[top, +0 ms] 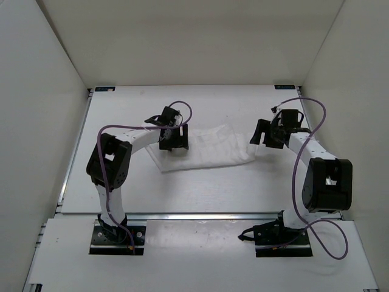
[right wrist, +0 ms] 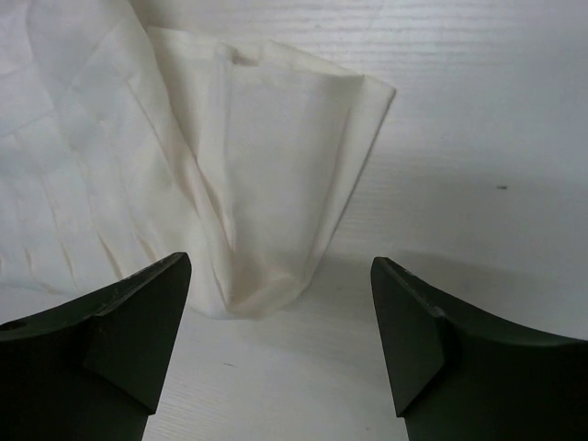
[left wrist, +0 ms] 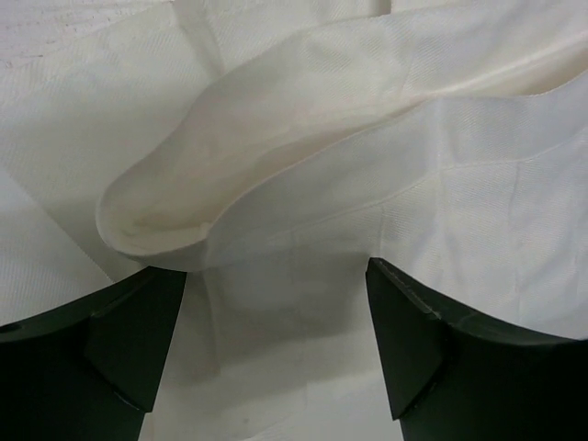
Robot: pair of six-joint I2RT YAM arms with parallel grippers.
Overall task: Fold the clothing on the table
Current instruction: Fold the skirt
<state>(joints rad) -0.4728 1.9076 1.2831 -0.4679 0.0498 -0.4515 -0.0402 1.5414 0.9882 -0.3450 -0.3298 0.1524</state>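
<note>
On table, clothing lies long axis left-right, probably folded double.

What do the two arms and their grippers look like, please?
The left arm and right arm both have white links with bulky black joint housings. Each stands on a black base plate, and a purple cable loops along it. The left gripper and right gripper are black, with dark, wedge-shaped fingers. No markings are legible.
</note>
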